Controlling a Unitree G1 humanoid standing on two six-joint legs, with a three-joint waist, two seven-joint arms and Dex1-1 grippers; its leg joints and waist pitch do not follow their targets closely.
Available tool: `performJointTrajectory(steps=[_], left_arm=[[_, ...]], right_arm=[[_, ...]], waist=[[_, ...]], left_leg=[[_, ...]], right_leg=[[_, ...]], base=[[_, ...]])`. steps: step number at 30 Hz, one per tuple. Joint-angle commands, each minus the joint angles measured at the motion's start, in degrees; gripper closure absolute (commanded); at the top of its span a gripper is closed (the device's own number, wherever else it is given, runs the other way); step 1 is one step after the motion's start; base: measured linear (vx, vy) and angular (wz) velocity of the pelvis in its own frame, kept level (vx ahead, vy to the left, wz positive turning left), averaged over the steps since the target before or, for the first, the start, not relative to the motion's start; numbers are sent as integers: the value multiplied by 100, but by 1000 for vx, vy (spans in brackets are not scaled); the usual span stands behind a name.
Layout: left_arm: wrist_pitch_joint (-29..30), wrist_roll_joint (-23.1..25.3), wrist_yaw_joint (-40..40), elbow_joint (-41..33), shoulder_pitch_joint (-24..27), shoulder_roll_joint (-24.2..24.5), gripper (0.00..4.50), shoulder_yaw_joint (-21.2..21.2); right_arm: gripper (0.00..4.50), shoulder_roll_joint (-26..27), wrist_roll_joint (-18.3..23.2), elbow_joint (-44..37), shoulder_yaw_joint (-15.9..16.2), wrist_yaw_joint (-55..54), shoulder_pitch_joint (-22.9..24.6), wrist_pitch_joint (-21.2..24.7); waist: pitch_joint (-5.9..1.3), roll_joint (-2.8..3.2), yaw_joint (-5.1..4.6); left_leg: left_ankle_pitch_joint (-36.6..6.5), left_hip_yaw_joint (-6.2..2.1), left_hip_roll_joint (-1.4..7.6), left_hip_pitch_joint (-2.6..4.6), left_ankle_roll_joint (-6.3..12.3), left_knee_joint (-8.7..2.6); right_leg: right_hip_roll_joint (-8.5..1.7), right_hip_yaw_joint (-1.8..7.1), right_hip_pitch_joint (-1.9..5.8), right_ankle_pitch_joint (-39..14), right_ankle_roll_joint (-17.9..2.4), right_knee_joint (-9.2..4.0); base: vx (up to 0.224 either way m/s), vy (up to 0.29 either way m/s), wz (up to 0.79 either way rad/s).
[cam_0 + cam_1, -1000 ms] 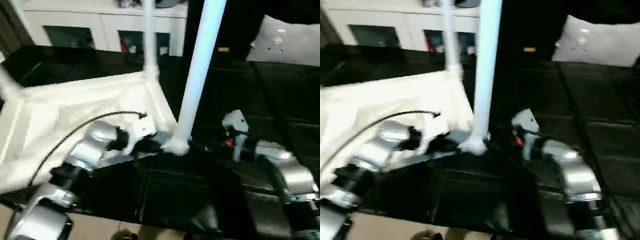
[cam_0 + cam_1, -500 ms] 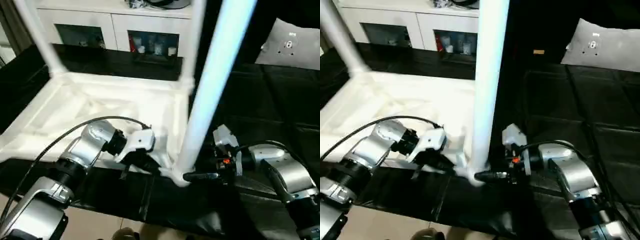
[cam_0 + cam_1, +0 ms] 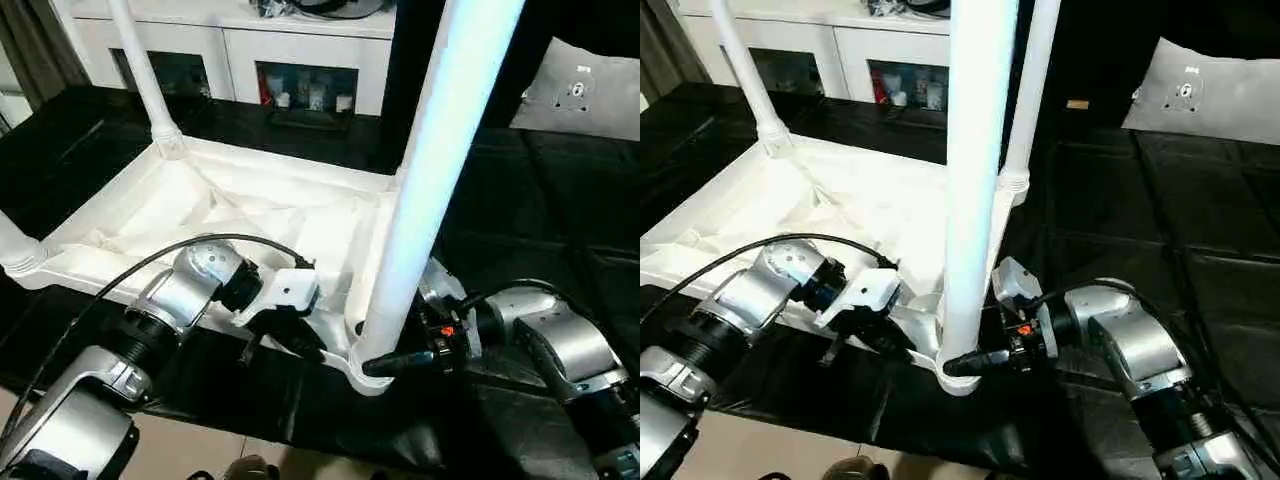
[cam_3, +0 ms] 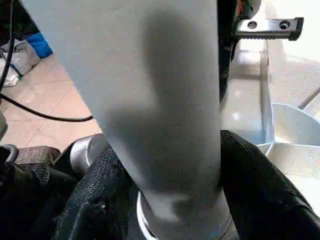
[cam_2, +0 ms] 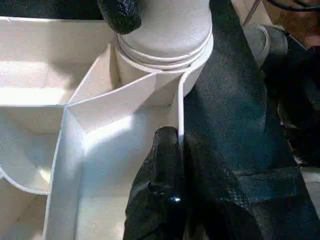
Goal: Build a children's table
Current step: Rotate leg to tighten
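Head-camera views show me the children's table [image 3: 230,215] lying upside down on the black-covered desk [image 3: 560,200], ribbed underside up. Since a second ago the table has turned and shifted on the desk. My right end effector [image 3: 975,362] was already at the nearest leg's base and has moved along with it, fingers on either side of it. In the right wrist view the black fingers [image 4: 260,190] flank the leg, closing in on it, though I cannot tell whether they grip it firmly. My left end effector [image 5: 180,150] is closed together on the thin rim of the tabletop, just beside the corner socket [image 5: 165,47] that takes this leg. I judge the left arm is steadying the top while the right seats or twists the final leg home.

Counting: one tabletop; four legs standing up from it, the near one between my end effectors, one at the far right corner [image 3: 1032,90], one at the far left [image 3: 145,75], and a stub of the fourth at the near left edge [image 3: 15,250]. Behind stands one white cabinet [image 3: 240,50]; one pale cushion [image 3: 1210,85] lies beyond my right end effector.
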Motion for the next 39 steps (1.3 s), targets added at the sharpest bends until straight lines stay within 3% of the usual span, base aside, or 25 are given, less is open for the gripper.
performJointTrajectory(steps=[1,5,7,10,13,14,15,18,20,21,24,28,32,34,37,39], left_arm=[[0,-57,-173,-59,-82,-59,450,46],[152,-81,176,-23,-28,-115,450,281],[330,-129,677,30,-14,-171,450,489],[538,-126,1126,72,1,-210,450,655],[992,-98,1801,48,62,-334,450,931],[1328,-115,2165,-74,109,-487,450,1096],[1447,-85,2332,-137,128,-563,450,1126],[1701,-15,2712,-234,138,-741,450,1147],[1812,12,2931,-227,108,-858,450,1165],[1991,115,3477,-192,38,-1105,450,1198],[2308,245,4023,-261,-5,-1452,450,1258],[2489,308,4696,-183,-124,-1909,450,1368],[2491,394,4800,-250,-94,-1971,450,1293],[2514,425,4760,-334,-27,-1904,450,1291],[2463,463,4537,-439,77,-1652,450,1279],[2340,472,4330,-478,133,-1481,450,1221]], right_arm=[[232,55,241,-99,39,37,-4,272],[234,184,198,-185,-50,-350,100,358],[235,294,31,-309,-132,-877,232,405],[240,502,-35,-422,-283,-1402,348,418],[241,925,-205,-546,-477,-2358,502,609],[241,1290,-268,-553,-619,-3031,536,781],[245,1470,-306,-553,-659,-3315,542,828],[246,1846,-425,-558,-699,-3949,523,926],[246,2036,-514,-514,-706,-4242,489,940],[246,2390,-673,-405,-676,-4722,411,958],[246,2882,-955,-164,-741,-5558,265,1032],[246,3303,-1200,253,-900,-6419,48,969],[246,3415,-1285,354,-924,-6556,-30,869],[192,3415,-1294,310,-988,-6530,-18,757],[168,3249,-1234,211,-1033,-6285,64,614],[159,3041,-1187,145,-987,-5996,130,515]], waist=[[-412,-4,-22],[-414,2,-34],[-409,-28,-44],[-418,-26,-69],[-411,-11,-170],[-418,-25,-197],[-412,-25,-282],[-414,-17,-386],[-415,-12,-415],[-401,9,-448],[-388,14,-454],[-385,24,-469],[-396,37,-461],[-399,36,-454],[-406,81,-453],[-405,63,-460]], left_leg=[[-981,-29,197,53,239,-393],[-1010,-32,190,48,199,-396],[-1044,-29,183,58,157,-396],[-1008,-44,168,47,89,-407],[-1026,-62,144,16,-9,-430],[-992,-71,135,-9,-13,-431],[-971,-62,121,1,-36,-425],[-862,-52,104,-15,29,-408],[-787,-48,103,-16,78,-403],[-819,-43,110,-11,59,-412],[-1004,-50,108,25,27,-424],[-1160,-54,107,55,-30,-433],[-1128,-58,104,29,24,-436],[-1092,-56,104,23,47,-434],[-1105,-68,107,11,69,-434],[-1107,-64,106,4,99,-434]], right_leg=[[-402,227,336,-1280,-1310,-421],[-409,223,344,-1339,-1305,-427],[-412,229,333,-1622,-1192,-451],[-414,223,332,-1828,-1055,-466],[-403,210,345,-1874,-967,-470],[-406,204,372,-1859,-948,-464],[-396,203,347,-1828,-955,-480],[-383,217,356,-1654,-1005,-482],[-376,222,355,-1503,-1052,-472],[-363,218,323,-1503,-1091,-476],[-376,218,322,-1885,-1008,-525],[-368,229,295,-1969,-977,-543],[-372,248,325,-1679,-971,-528],[-374,248,334,-1548,-993,-519],[-380,243,349,-1488,-1006,-506],[-371,240,354,-1426,-1014,-512]], base=[[0,0,0],[0,0,0],[0,0,0],[0,0,0],[0,0,0],[0,0,0],[0,0,0],[0,0,0],[0,0,0],[0,0,0],[0,0,0],[0,0,0],[0,0,0],[0,0,0],[0,0,0],[0,0,0]])
